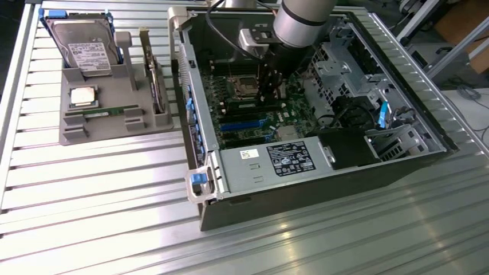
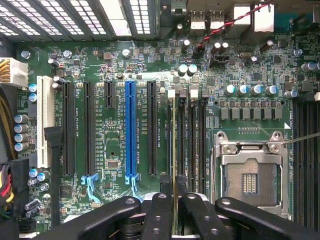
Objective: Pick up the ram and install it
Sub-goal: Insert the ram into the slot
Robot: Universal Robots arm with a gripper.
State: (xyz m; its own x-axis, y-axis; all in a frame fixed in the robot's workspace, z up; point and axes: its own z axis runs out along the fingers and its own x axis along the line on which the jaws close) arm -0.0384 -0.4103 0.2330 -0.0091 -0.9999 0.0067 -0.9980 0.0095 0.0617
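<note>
In the wrist view my gripper (image 2: 174, 212) is shut on the ram (image 2: 173, 150), a thin green stick seen edge-on that runs out from between the black fingers (image 2: 159, 210). The stick hangs just above the row of black memory slots (image 2: 186, 135) on the motherboard, lined up with their length, beside the empty CPU socket (image 2: 250, 175). Whether it touches a slot I cannot tell. In the exterior view the gripper (image 1: 271, 86) reaches down into the open computer case (image 1: 229, 206). A second ram stick (image 1: 103, 112) lies on the grey tray (image 1: 99, 134).
The tray at the exterior view's left also holds a hard drive (image 1: 88, 48) and a silver CPU chip (image 1: 82, 96). Inside the case are the power supply (image 1: 283, 160), a drive cage (image 1: 344, 63), cables (image 1: 359, 114) and a blue expansion slot (image 2: 130, 130).
</note>
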